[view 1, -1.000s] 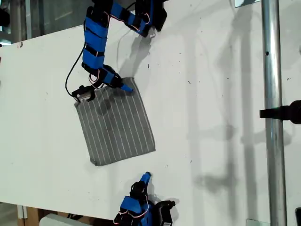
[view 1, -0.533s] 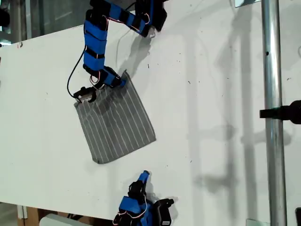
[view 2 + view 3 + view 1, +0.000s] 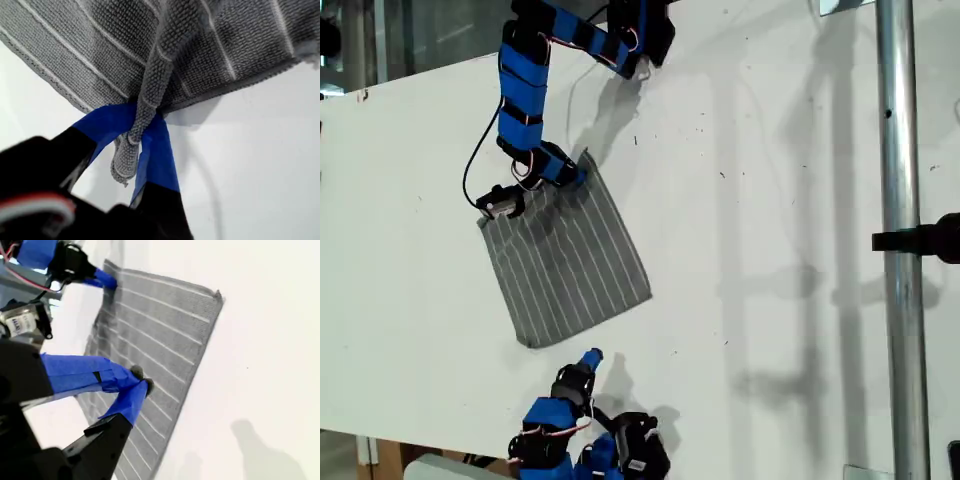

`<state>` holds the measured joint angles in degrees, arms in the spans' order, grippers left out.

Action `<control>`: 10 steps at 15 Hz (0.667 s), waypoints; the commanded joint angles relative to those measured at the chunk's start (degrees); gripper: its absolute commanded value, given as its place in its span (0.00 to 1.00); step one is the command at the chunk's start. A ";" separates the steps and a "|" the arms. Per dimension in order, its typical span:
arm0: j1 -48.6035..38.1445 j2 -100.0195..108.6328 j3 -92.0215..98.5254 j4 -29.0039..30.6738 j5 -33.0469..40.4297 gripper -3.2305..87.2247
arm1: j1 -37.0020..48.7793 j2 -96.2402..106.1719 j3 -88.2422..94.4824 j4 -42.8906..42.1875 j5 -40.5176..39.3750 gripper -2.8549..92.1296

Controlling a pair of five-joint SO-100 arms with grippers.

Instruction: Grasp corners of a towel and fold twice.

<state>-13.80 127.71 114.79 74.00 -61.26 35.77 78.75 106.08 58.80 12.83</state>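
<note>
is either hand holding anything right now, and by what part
My first hand is shut on the towel, pinching a bunched corner at its far edge. My second hand hovers near the towel's near edge, holding nothing.

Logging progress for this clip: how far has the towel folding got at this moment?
Early. No fold is made: the towel lies flat on the table. In hand: my first gripper is shut on one corner, pinched between its blue jaws. My second gripper is shut, holding nothing, poised above the towel's near edge. Left: a second corner grasp and both folds.
</note>
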 commanded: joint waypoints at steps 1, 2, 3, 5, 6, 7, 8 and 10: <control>0.70 -21.71 -26.98 5.98 6.77 0.00 | 0.00 0.35 -1.76 -1.23 -0.70 0.03; 1.32 -29.27 -36.12 8.61 8.79 0.00 | 0.09 0.35 -1.76 -1.23 -0.70 0.03; 1.85 -36.30 -45.09 11.95 11.87 0.00 | 0.09 0.26 -1.76 -1.23 -0.62 0.03; 1.93 -43.95 -55.55 17.58 14.41 0.32 | -0.09 0.18 -1.76 -1.23 -0.44 0.03; 1.49 -44.30 -55.63 17.14 15.64 0.39 | -0.09 0.18 -1.58 -1.23 -0.44 0.03; 0.79 -45.00 -55.81 17.23 17.67 0.41 | -0.18 0.18 -1.49 -1.32 -0.35 0.03; 0.44 -45.97 -55.02 17.23 18.54 0.41 | -0.26 0.18 -1.49 -1.32 -0.35 0.03; 1.14 -51.15 -53.44 16.44 18.63 0.41 | -0.35 0.18 -1.49 -1.32 -0.35 0.03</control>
<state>-12.74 78.13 62.14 90.70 -42.98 35.77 78.66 106.08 58.71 12.83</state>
